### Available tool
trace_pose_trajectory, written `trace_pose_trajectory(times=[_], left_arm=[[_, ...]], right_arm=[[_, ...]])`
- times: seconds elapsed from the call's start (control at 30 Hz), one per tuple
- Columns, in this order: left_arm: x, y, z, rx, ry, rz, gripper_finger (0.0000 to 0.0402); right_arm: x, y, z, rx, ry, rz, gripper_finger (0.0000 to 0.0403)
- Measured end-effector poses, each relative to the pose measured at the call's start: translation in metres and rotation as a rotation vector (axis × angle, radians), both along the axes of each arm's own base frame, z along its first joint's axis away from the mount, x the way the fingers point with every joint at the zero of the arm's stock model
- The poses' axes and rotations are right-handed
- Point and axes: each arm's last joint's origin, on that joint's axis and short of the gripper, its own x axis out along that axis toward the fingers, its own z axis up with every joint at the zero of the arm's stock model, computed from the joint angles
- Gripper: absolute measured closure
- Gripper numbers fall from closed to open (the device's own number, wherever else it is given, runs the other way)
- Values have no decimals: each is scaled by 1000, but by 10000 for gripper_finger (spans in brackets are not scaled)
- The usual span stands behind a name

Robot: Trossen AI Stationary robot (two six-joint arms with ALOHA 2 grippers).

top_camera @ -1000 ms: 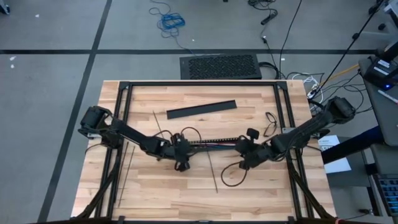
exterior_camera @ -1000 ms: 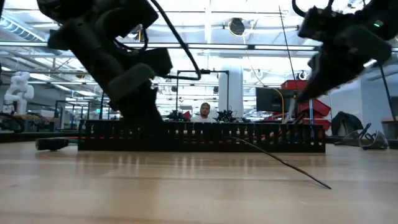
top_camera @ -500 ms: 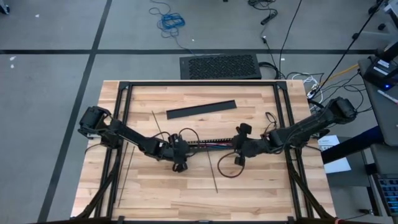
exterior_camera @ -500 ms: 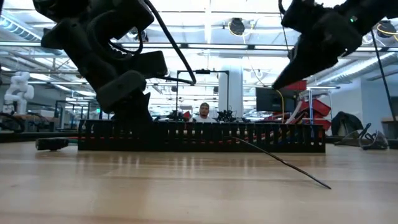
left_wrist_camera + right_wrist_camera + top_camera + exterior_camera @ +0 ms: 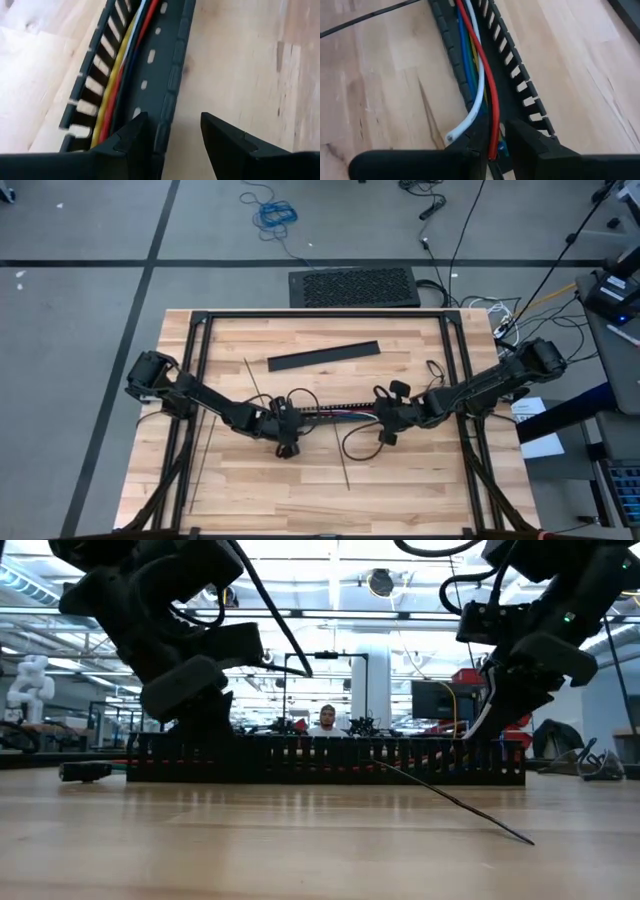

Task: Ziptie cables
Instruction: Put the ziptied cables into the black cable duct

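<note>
The cables [image 5: 479,75] lie inside the black slotted channel [image 5: 335,413] mid-table, unbound. The left gripper [image 5: 172,135] straddles a channel wall, part open. The right gripper [image 5: 495,142] seems nearly closed around the red wire [image 5: 487,85]. Several straight zipties lie nearby, unused.

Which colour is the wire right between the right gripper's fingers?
Red: the red wire runs down to the right gripper, clearest in the right wrist view.
</note>
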Motion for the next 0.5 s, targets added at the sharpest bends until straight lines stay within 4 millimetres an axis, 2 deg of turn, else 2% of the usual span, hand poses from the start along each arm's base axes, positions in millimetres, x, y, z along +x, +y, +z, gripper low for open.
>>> trace_pose_trajectory(times=[0.33,0.5], left_arm=[[-5,-2,-2,14,45,-10,222],[-5,-2,-2,14,45,-10,222]], right_arm=[[-18,-1,10,-31,16,-66,349],[-19,10,39,-11,-126,-36,349]])
